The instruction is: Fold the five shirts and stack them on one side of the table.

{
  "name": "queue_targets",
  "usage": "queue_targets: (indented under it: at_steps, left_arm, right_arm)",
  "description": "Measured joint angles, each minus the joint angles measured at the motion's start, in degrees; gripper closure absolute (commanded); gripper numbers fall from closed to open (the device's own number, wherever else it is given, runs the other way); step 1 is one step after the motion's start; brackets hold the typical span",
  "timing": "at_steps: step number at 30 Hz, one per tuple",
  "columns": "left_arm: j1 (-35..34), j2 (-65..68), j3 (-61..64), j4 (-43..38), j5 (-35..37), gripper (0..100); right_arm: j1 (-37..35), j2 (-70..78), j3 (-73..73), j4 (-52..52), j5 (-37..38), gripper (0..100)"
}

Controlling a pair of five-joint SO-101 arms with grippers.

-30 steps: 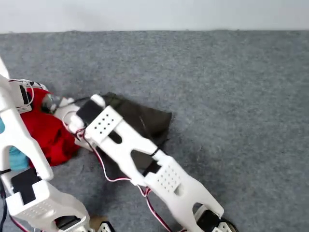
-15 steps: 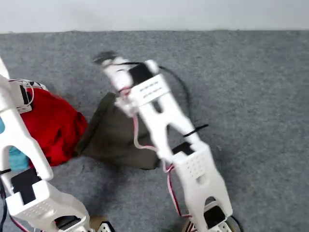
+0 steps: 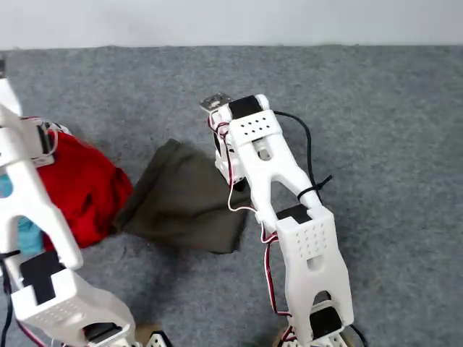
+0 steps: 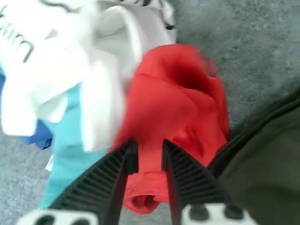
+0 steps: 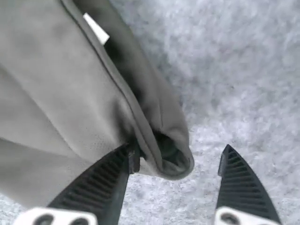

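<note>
The right gripper [image 5: 180, 154] stands open and holds nothing, with one jaw against the folded corner of the dark olive shirt [image 5: 56, 93]. That shirt lies flat on the grey table [image 3: 383, 130], touching the red shirt [image 4: 183, 108]. The left gripper [image 4: 149, 146] sits over the red cloth, and I cannot tell whether it grips it. A white shirt [image 4: 93, 56] and a pale blue shirt [image 4: 70, 140] lie bunched beside the red one, seemingly in one heap.

Nothing is legible: dark print [image 4: 16, 35] on the white shirt [image 4: 61, 56] is blurred, and the small tag [image 5: 96, 28] on the olive shirt [image 5: 51, 98] looks blank.
</note>
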Motion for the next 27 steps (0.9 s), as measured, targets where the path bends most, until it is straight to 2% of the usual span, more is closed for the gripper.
queue_targets:
  at_steps: [6, 9, 12, 19, 24, 27]
  left_arm:
    - [7.12, 0.00, 0.00, 0.00, 0.00, 90]
    - [8.44, 0.00, 0.00, 0.00, 0.00, 90]
    - [8.62, 0.00, 0.00, 0.00, 0.00, 90]
    - [8.79, 0.00, 0.00, 0.00, 0.00, 90]
    - [8.79, 0.00, 0.00, 0.00, 0.00, 90]
    - [8.79, 0.00, 0.00, 0.00, 0.00, 90]
  right_arm:
    - [-0.18, 0.00, 0.35, -10.73, 0.00, 72.4]
    - [-0.18, 2.11, 0.35, -17.14, 0.00, 72.4]
    - [-0.09, 3.87, 0.35, -18.90, 0.00, 72.4]
    - [0.18, 2.99, -7.30, -13.19, 0.00, 72.4]
    - [2.55, -1.58, -17.05, -0.88, 1.67, 72.3]
    - [5.27, -4.75, -14.95, 0.18, 1.14, 72.2]
